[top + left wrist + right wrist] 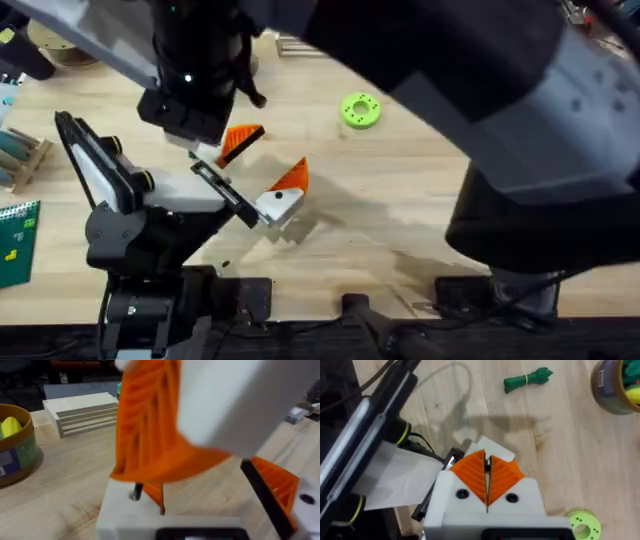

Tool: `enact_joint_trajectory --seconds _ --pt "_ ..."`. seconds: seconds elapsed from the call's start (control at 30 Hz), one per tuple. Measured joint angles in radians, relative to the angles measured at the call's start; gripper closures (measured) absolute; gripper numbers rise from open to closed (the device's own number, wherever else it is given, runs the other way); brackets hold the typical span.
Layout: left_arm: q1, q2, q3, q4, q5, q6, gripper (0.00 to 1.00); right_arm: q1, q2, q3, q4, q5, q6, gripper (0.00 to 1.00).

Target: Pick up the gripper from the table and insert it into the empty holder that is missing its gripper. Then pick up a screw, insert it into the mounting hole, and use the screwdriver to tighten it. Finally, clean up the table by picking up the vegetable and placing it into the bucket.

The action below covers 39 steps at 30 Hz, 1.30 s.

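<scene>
Broadly, the table [400, 200] serves as the workbench, and the right arm [480, 90] rises high under the overhead camera so that its wrist can point straight down at the job. The left arm [130, 225] lies low across the near side, seemingly so it can offer its fingers up as the part being worked on.

The left gripper [245, 190] stands with its fingers well apart along their black rail. This leaves room for the other arm to come in between them. One finger carries an orange pad [290, 180]. The other is the holder [125, 510], a white block with a mounting hole [135, 492] in its face.

The right gripper [486, 482] hangs directly over that block, its two orange pads pressed together. An orange ribbed wedge [150, 425] sits just above the holder in the left wrist view. This is the right claw's own pad. Judging by the pose, the step in hand is seating or fastening at the holder.

The bucket [615, 390] waits well off to the side (a yellow toy already inside it), and the vegetable [527, 379] lies on bare wood near it, uncollected. The lime-green disc [361, 110] sits apart, out of the way.
</scene>
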Motion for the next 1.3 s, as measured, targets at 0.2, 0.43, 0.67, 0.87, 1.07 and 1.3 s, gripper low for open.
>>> enact_joint_trajectory --seconds 0.2,0.43,0.67,0.87,1.07,1.3 --pt "0.000 0.000 0.000 0.000 0.000 0.000 0.028 -0.001 0.023 0.000 -0.004 0.000 0.000 0.996" --pt "0.000 0.000 0.000 0.000 0.000 0.000 0.028 -0.001 0.023 0.000 -0.006 0.037 0.000 0.996" --pt "0.000 0.000 0.000 0.000 0.000 0.000 0.028 -0.004 0.023 0.000 -0.017 0.060 0.000 0.996" --pt "0.000 0.000 0.000 0.000 0.000 0.000 0.028 -0.004 0.023 0.000 -0.016 0.059 0.000 0.996" --pt "0.000 0.000 0.000 0.000 0.000 0.000 0.028 -0.004 0.023 0.000 -0.011 0.043 0.000 0.996" --pt "0.000 0.000 0.000 0.000 0.000 0.000 0.029 -0.004 0.023 0.000 -0.012 0.040 0.000 0.996"
